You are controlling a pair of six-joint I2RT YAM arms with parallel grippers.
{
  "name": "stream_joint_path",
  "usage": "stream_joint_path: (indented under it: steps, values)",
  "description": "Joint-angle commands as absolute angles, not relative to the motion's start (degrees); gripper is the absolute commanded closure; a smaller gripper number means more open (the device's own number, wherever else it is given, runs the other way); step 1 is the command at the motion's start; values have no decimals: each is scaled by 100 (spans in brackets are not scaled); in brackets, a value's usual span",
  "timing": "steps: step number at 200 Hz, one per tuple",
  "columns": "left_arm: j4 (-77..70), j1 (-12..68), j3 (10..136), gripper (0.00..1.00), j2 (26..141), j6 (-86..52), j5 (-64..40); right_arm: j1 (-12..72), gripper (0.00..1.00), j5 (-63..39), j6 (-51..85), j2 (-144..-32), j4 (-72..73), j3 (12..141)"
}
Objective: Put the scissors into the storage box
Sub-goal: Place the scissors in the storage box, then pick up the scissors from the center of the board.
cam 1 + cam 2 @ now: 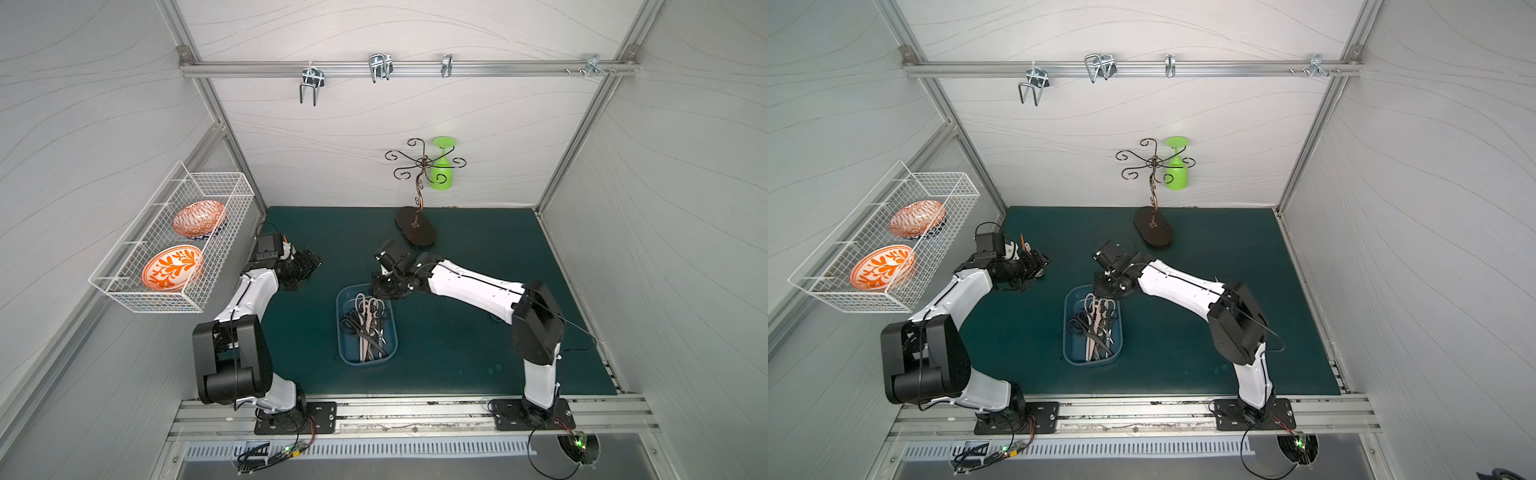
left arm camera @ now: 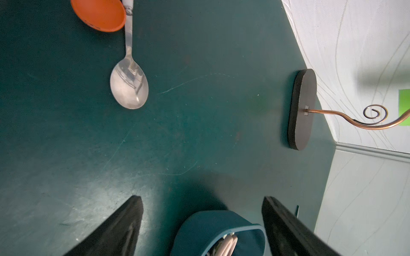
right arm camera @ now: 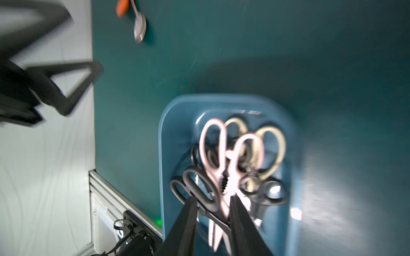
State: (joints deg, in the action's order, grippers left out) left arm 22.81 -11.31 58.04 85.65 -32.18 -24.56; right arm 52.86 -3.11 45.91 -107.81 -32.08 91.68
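1. Desk [image 1: 478,291]: dark green top, with the blue storage box [image 1: 343,345] sitting about mid-desk, nearer the front edge.
2. Wire basket [image 1: 224,257]: white, up on the wall well left of the box, orange-patterned bowls [image 1: 172,266] inside.
3. Glass stand [image 1: 415,226]: behind the box by the back wall, green glass [image 1: 441,170] hanging upside down.
4. Scissors [image 1: 368,328]: piled inside the box, a black pair across the top of the pink shears.
5. Right pincer [image 3: 213,199]: hovering over the box's far end, jaws parted a little, gripping nothing.
6. Left pincer [image 2: 202,198]: off to the box's far left, jaws wide, empty.
7. Spoon [image 2: 129,86]: on the desk beyond the box, leftward.
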Motion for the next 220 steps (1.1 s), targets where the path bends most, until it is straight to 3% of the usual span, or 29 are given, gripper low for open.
stream_joint_path:
  steps: [1,55,133,220]
  values:
    - [2046,-1055,5897,11,8405,-3154,-2689,4731,70,86,3985,-10123,-3765,8939]
    - [2271,-512,6002,11,8384,-2877,-2493,3075,72,463,3347,-9152,-4522,7951]
    - [2374,91,6034,12,8341,-2708,-2496,492,72,438,3192,-8438,-4524,6132]
    - [2377,447,6038,11,8314,-2593,-2742,18,73,262,3141,-8531,-4117,5229]
